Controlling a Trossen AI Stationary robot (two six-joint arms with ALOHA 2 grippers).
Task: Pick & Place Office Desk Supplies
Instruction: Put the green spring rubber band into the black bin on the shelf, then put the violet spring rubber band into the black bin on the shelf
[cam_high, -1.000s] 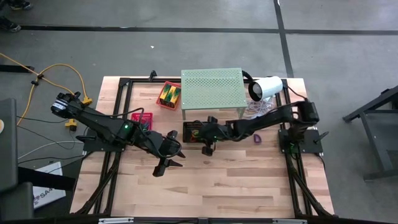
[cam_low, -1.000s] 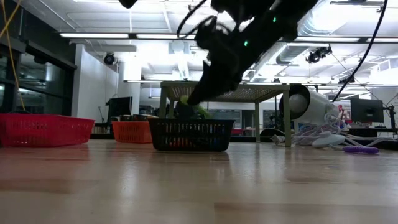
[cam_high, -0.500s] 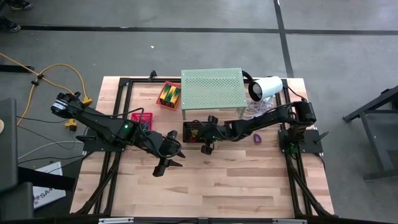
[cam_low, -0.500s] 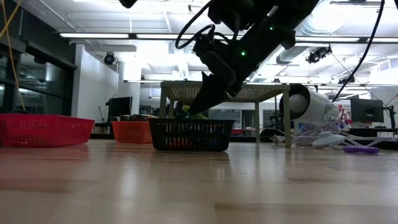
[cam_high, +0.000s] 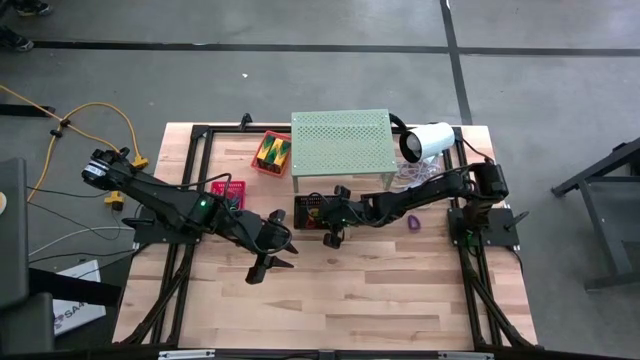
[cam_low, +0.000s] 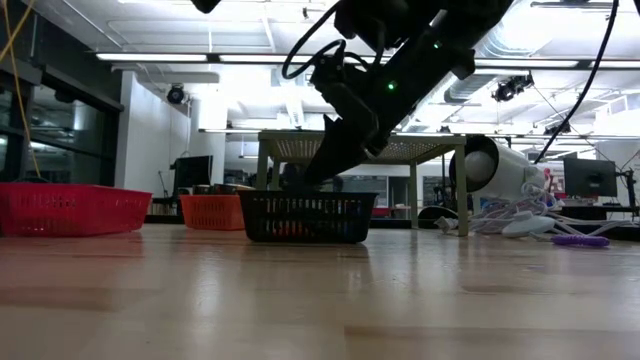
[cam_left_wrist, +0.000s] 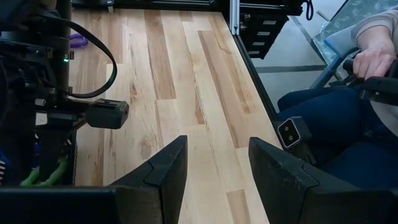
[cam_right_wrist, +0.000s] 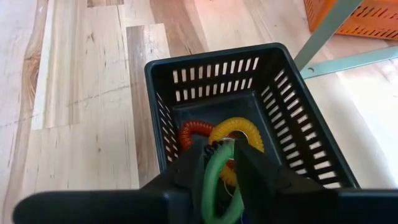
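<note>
Here, both arms meet mid-table by the black basket (cam_high: 310, 210).
Left gripper (cam_high: 268, 265), lower centre, fingers apart and empty; right gripper (cam_right_wrist: 222, 163) over the basket, green loop (cam_right_wrist: 214, 180) between its fingers, orange loop (cam_right_wrist: 189, 134) and yellow loop (cam_right_wrist: 236, 132) inside.

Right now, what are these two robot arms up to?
The right gripper hangs over a black basket, a green loop between its fingers, above the yellow loop and orange loop already inside. The left gripper waits open over bare table.
</note>
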